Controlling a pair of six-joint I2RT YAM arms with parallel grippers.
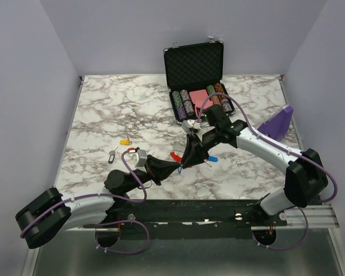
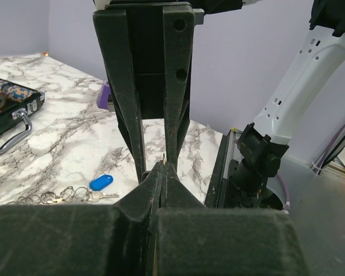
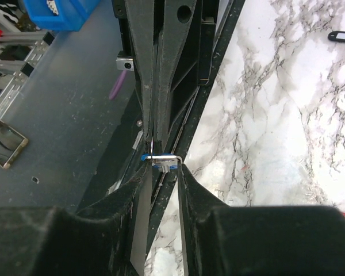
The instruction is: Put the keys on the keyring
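At mid-table in the top view, the red-and-silver oval keyring lies on the marble tabletop. In the left wrist view, the left gripper is pinched closed. In the right wrist view, the right gripper is partly open around a small silver blue-tagged key.

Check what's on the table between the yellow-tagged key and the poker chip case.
Nothing. The top external view shows only bare marble table between the yellow-tagged key and the poker chip case.
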